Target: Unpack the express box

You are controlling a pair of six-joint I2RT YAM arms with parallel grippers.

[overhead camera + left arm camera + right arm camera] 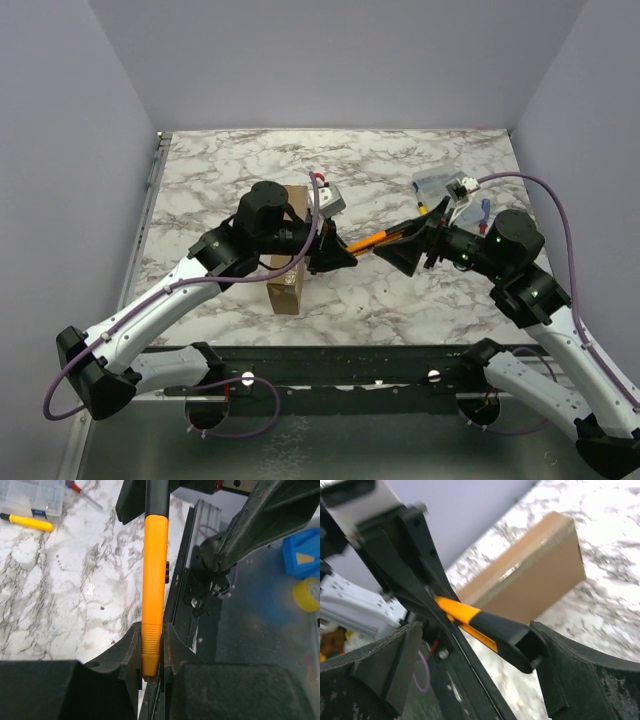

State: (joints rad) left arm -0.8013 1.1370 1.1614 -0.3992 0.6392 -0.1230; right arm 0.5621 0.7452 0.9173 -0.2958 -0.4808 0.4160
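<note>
The express box (285, 283), plain brown cardboard, stands on edge on the marble table under my left arm. It also shows in the right wrist view (535, 575). My left gripper (343, 256) is shut on the orange end of a utility knife (366, 241) and holds it above the table. The left wrist view shows the jaws (151, 647) clamped on the ribbed orange handle (153, 580). My right gripper (397, 247) is open, its fingers either side of the knife's black end (512, 635) without closing on it. It shows in the right wrist view (477, 642).
A small clear plastic compartment case (438, 188) lies at the back right with a yellow tool (422, 208) and a red-and-blue screwdriver (485, 212) beside it. The case also shows in the left wrist view (30, 497). Grey walls enclose the table (400, 160).
</note>
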